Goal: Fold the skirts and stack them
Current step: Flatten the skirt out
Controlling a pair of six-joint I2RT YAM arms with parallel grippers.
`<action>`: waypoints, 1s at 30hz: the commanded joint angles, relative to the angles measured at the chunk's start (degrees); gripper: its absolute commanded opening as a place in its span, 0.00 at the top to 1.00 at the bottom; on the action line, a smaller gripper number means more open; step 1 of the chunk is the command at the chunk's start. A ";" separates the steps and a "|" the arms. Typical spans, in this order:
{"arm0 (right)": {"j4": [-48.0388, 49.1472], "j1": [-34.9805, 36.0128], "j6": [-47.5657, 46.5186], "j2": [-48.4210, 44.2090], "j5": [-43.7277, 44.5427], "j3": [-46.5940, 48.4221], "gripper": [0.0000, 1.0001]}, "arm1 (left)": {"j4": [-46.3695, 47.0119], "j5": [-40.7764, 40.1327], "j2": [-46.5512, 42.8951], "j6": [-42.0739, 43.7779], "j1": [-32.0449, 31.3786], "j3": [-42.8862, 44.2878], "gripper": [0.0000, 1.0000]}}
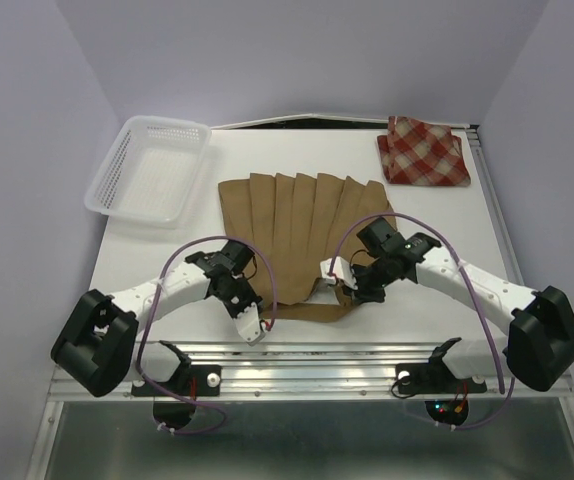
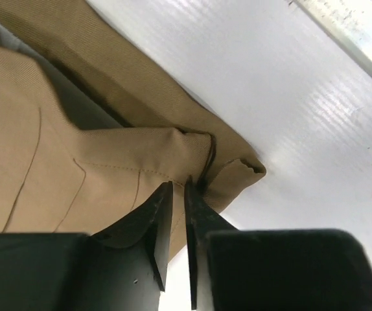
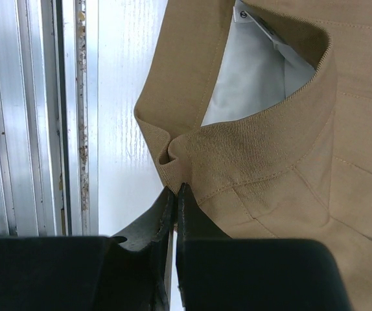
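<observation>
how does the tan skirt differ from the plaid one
The tan skirt lies spread out, pleats fanned; the plaid skirt is folded at the far right corner. The tan skirt is plain, the plaid skirt checked red and cream. The left pincer is closing on the tan skirt's waistband and the right pincer pinches it; nothing touches the plaid skirt. Both lie on the table.

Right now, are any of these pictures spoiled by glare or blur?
Top view: soft, even light, faint shadows on the white table. Left wrist view: glare on that table beside the pleated tan-brown cloth skirt, its weave sharp; the black left claw is dark, almost without detail. Right wrist view: weave sharp, the ribbed metal rail gleams in streaks.
</observation>
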 commanded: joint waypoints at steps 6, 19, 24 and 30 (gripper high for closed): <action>-1.44 -0.08 -0.12 -4.99 3.71 -1.81 0.99 | -2.07 2.00 -4.09 -1.51 -0.42 0.39 1.00; -2.50 -0.08 -0.47 -6.85 4.69 -3.31 0.99 | -1.74 3.93 -19.74 0.76 7.23 -3.56 0.02; -2.68 -0.08 -1.96 -4.65 3.80 -2.95 0.99 | -1.37 3.68 -14.06 5.67 3.11 -3.31 0.01; -3.20 -0.08 -2.58 -3.07 3.89 -2.95 0.99 | -0.49 1.84 -6.84 6.66 -2.43 -1.03 0.07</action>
